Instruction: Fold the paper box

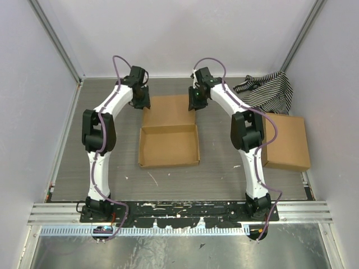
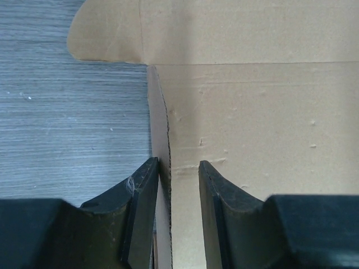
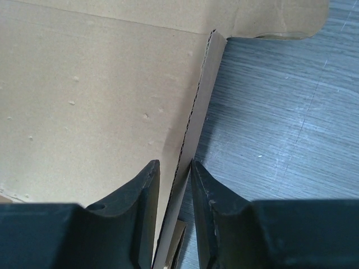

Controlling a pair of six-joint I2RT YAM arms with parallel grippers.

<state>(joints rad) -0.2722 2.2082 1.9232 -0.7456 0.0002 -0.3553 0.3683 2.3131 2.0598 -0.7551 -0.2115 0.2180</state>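
The paper box (image 1: 168,147) lies mid-table. Its near half is a shallow tray with its walls up, and its far lid panel (image 1: 168,110) lies flat. My left gripper (image 1: 142,103) is at the lid's left edge. In the left wrist view its jaws (image 2: 178,162) straddle the raised side flap (image 2: 159,112); the left finger touches it and the right finger stands apart. My right gripper (image 1: 194,103) is at the lid's right edge. In the right wrist view its narrowly open jaws (image 3: 175,162) straddle the raised right flap (image 3: 202,95), the right finger against it.
A squarish larger cardboard box (image 1: 287,143) lies at the right by the wall. A black-and-white striped cloth (image 1: 268,92) is bunched at the far right corner. White walls enclose the grey table (image 1: 112,151) on three sides.
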